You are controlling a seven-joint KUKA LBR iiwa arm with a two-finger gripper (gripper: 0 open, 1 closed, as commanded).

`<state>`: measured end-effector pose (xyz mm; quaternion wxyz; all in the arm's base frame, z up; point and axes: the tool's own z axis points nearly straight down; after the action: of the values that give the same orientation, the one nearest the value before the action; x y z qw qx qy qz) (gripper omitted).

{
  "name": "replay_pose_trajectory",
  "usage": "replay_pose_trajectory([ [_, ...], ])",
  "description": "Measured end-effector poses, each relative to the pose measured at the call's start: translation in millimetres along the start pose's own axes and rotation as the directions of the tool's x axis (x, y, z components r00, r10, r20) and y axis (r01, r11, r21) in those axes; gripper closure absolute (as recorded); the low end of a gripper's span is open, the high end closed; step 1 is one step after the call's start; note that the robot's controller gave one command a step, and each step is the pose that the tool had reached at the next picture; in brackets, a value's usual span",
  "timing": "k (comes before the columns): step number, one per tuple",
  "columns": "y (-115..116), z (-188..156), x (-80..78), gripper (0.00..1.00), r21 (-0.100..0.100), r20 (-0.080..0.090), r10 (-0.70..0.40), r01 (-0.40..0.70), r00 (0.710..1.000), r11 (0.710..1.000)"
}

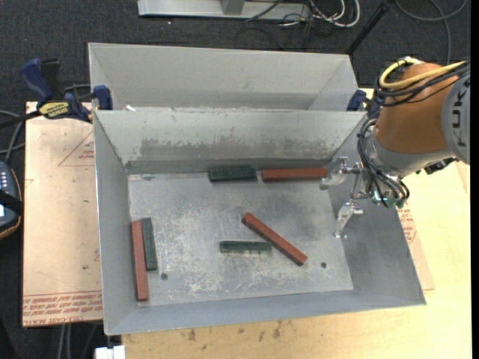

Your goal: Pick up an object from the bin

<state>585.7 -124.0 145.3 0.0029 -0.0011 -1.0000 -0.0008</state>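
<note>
- The gripper (344, 217) is hard to see; I cannot tell if it is spread or pinched.
- The arm (412, 126) reaches down by the bin's (382, 268) right wall.

**Six bars: three red-brown, three dark green**

The grey metal bin (224, 137) holds six slim bars in two colours. Three are red-brown: the far red-brown bar (293, 174) along the far wall, the middle red-brown bar (274, 238) lying aslant near the centre, and the left red-brown bar (139, 260) by the left wall. Three are dark green: the far green bar (232, 174), the middle green bar (245, 247) and the left green bar (150, 244), each beside its red-brown counterpart.
</note>
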Motion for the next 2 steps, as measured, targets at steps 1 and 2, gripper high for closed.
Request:
replay_pose_trajectory([
  [1, 0.3, -4.0, -1.9, 0.0, 0.001, 0.007, -0.002, 0.002, 1.0, 1.0],
  [2, 18.2, 17.6, 5.5, 0.0, 0.003, 0.016, 0.069, -0.069, 0.998, 0.998],
])
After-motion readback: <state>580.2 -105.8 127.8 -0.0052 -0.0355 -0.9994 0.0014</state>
